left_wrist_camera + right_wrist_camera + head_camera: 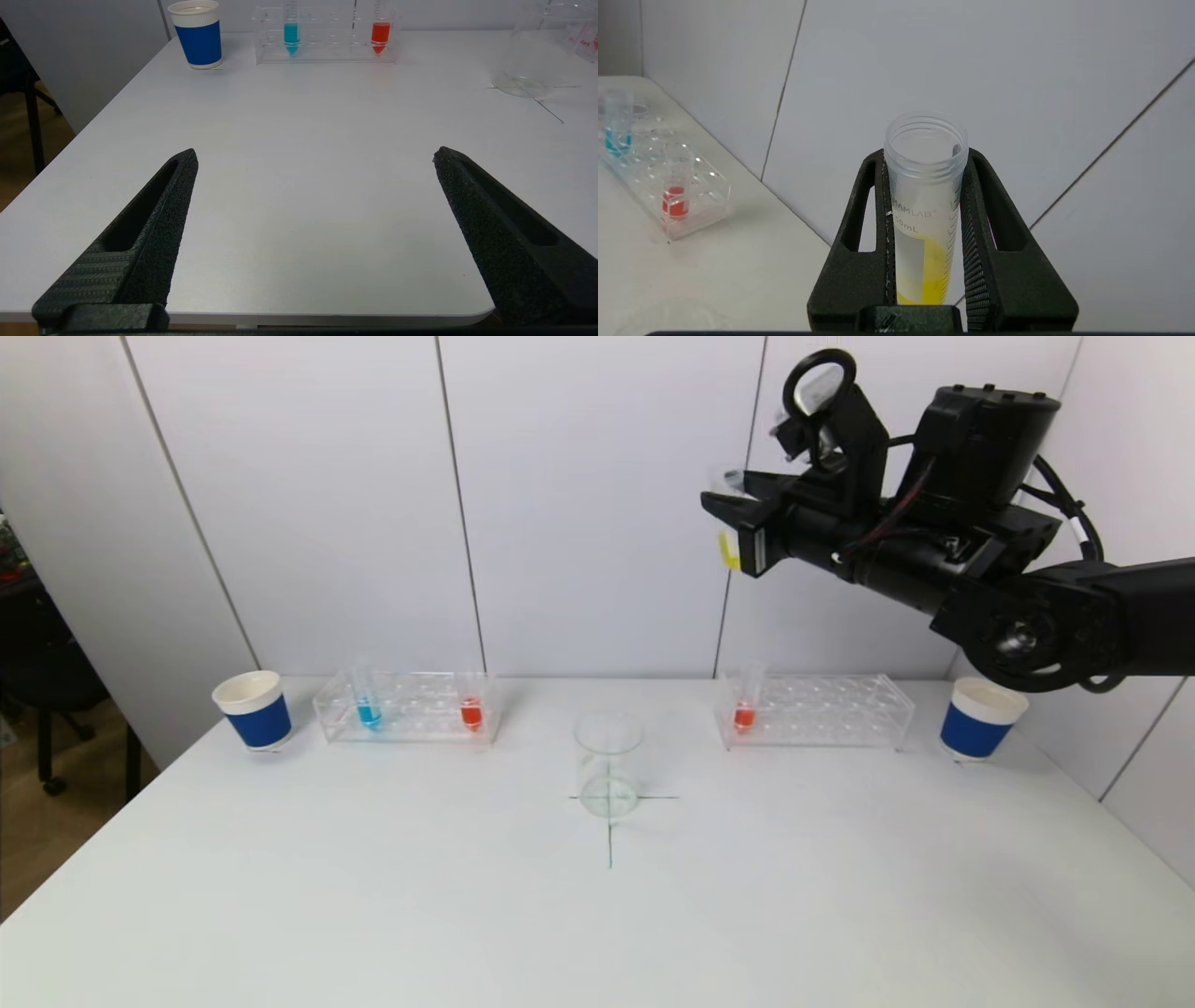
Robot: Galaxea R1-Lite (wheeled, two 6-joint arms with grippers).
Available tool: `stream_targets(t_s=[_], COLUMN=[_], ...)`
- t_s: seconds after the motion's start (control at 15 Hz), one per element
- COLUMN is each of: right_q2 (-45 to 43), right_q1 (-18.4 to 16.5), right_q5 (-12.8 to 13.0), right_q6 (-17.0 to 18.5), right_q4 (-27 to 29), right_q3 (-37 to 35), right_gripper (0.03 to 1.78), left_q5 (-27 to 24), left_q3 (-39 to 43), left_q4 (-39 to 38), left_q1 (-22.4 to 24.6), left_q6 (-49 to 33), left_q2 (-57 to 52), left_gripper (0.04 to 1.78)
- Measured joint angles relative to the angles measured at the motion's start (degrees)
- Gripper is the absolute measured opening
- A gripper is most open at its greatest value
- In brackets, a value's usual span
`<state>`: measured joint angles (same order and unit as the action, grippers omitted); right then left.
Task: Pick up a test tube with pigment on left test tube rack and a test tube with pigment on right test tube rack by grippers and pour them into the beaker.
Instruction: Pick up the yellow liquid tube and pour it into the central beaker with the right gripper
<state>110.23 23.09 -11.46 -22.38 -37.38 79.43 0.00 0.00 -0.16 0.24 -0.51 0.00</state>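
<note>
The right pincer (733,518) is raised high above the right side of the white surface (597,915), well above the right test tube rack (814,711). Its fingers are clamped on a clear test tube with yellow pigment (924,210); in the right wrist view the open, threaded mouth of this tube stands out past the fingertips, and the yellow liquid sits in the lower part of the tube, close to the pincer's base. The left pincer (315,156) does not appear in the head view; its own wrist view shows it low over the near left edge of the surface, its two fingers spread wide with nothing between them. The glass beaker (609,763) stands upright at the middle of the surface on a thin cross mark, between the two racks. The left test tube rack (407,707) holds a tube with blue pigment (368,711) and a tube with red pigment (471,712), both upright. The right rack holds one upright tube with red pigment (744,714) at its left end. A blue and white paper cup (253,710) stands just left of the left rack, and another paper cup (980,718) stands right of the right rack.
</note>
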Motion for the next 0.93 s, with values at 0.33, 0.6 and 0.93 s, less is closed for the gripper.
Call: stream_targets(t_s=[0.33,0.6,0.93], right_q2=[0.49,2.36,4.79], right_q1=[0.02,0.06,1.41], right_q5=[-5.1,-7.69,-8.85], right_q6=[-9.12,-15.98,-22.71], right_q4=[-0.09,-0.51,-0.05], right_q3=[-2.34,-2.6,-2.51], right_gripper=[0.46,0.46,0.46], left_q5=[0.0,0.0,0.0], left_q3=[0.0,0.0,0.0], left_q4=[0.0,0.0,0.0], left_q1=[0.0,0.0,0.0], left_q6=[0.02,0.0,0.0], left_q2=[0.0,0.0,0.0], left_gripper=[1.76,1.76,1.76])
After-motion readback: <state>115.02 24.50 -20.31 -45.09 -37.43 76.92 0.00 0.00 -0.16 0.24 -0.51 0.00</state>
